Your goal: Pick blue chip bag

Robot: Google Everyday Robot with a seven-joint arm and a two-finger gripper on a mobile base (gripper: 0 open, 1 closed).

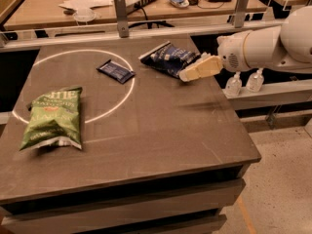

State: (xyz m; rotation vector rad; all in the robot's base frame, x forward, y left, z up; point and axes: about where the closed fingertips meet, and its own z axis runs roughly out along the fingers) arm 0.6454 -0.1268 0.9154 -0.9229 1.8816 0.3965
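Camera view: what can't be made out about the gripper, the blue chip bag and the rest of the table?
All in the camera view:
- Blue chip bag: its right end is hidden behind the gripper, which is near the far right edge of the table; whether they touch cannot be told.
- Print on the bag and on the small dark blue packet: too small to read.
- Robot arm: cut off by the right picture edge.
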